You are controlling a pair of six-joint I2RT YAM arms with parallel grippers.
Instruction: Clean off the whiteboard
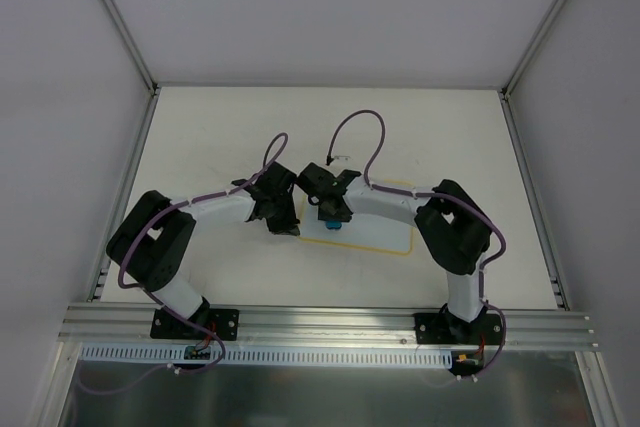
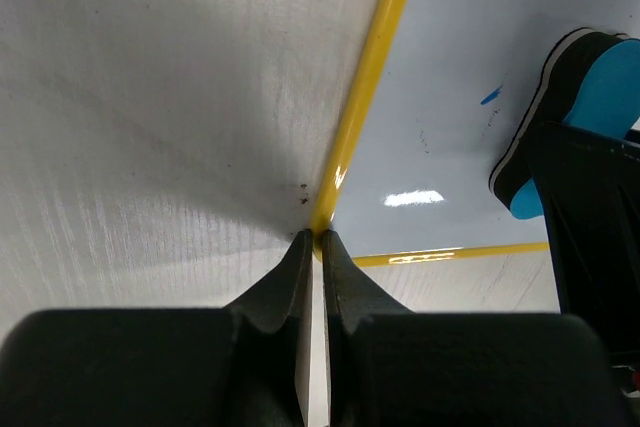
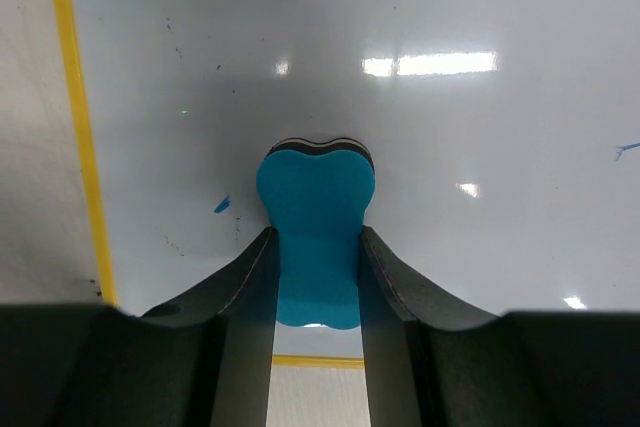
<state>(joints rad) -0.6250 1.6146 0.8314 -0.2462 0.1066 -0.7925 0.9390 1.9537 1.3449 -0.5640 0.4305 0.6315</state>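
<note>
**Top view.** A small white rectangular whiteboard with a thin yellow border (image 1: 385, 232) lies flat on the pale tabletop (image 1: 200, 137), a little right of centre. Both arms lean over it. Much of the board's far part is hidden beneath them, but the near edge shows plainly. The left gripper (image 1: 283, 219) sits at the board's left edge; its jaws cannot be read from here. The right gripper (image 1: 331, 213) is over the board's left part, with a bright-blue eraser block (image 1: 331, 224) showing just below it.

**Left wrist view.** The left gripper (image 2: 318, 239) has its fingers pressed together with the board's edge between them. The tips rest at the yellow border, close to a corner of the board, and the board surface runs off to the right. A small blue ink fleck (image 2: 490, 97) is on it. The eraser block is cut off by the right frame edge.

**Right wrist view.** The right gripper (image 3: 317, 234) is clamped on the eraser block, one finger on each side. The whiteboard fills the view behind it, with its yellow border at the left. Whether the eraser touches the board cannot be confirmed. One ink fleck lies just left of the eraser. Another, at the right edge, is cut off.
</note>
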